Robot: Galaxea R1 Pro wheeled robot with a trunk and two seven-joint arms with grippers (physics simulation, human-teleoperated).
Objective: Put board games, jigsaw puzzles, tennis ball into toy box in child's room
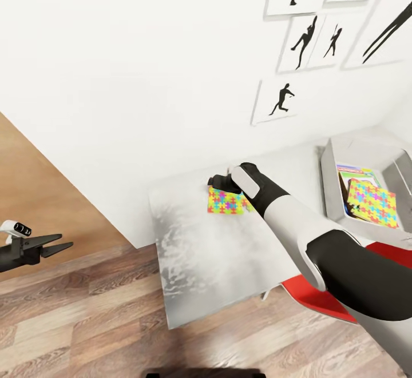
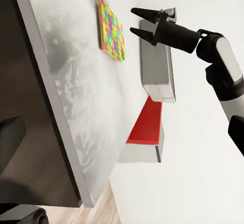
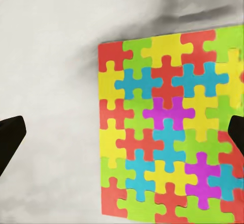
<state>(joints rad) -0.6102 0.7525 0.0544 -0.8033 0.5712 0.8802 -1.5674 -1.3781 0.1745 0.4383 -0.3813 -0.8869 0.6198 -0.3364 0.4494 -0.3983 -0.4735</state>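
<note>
The white wall point(image 1: 143, 80) took most of the head view, with black figure pictures point(image 1: 303, 40) at about 1 o'clock. Below it the grey surface point(image 1: 200, 263) ran from the centre toward 3 o'clock, and the wooden floor point(image 1: 86, 321) lay at 7 o'clock. A red chair point(image 1: 320, 301) stood at the surface's near edge, at about 4 o'clock.

The toy box point(image 1: 332, 183) stood on the surface at 3 o'clock. Inside it lay one jigsaw puzzle point(image 1: 373, 202) over a board game point(image 1: 352, 171).

The right arm point(image 1: 309, 235) reached from 4 o'clock toward the centre. The right tool point(image 2: 136, 22) hung just above the surface, its fingers spread wide and holding nothing. Under it, the second jigsaw puzzle point(image 1: 228, 201) lay flat on the surface, well apart from the toy box.

The left tool point(image 1: 57, 242) hung at 9 o'clock over the floor, fingers spread wide and empty.
</note>
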